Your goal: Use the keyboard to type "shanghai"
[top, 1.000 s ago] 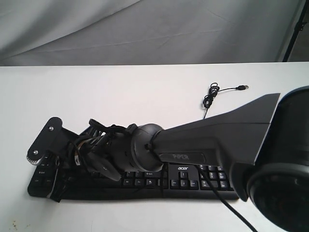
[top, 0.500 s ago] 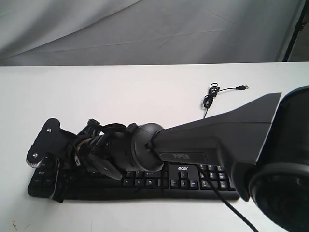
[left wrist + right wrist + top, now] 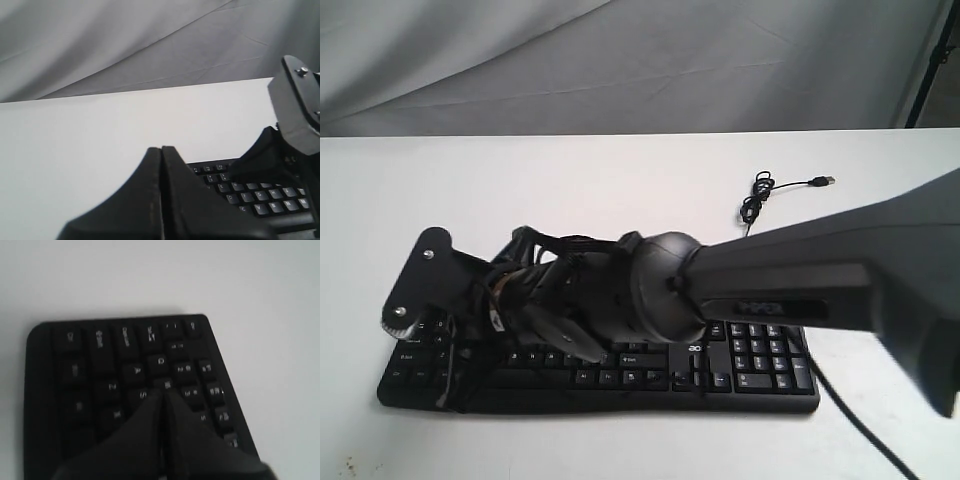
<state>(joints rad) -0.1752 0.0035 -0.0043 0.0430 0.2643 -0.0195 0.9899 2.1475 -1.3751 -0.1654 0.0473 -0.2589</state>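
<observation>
Your left gripper has its two fingers pressed flat together. It hangs over the bare white table, well away from the keyboard.

The keyboard lies along the near side of the table, its long side running left to right and its number pad at the right end.

Your right arm comes in from the right and crosses above the keyboard, hiding much of its left half. Your right gripper is also closed to a single point. That point sits over the letter keys at the left end, just beside the S key. You cannot tell whether it touches a key.

Far right, the thin black cable lies in a small coil, its plug loose on the table.
</observation>
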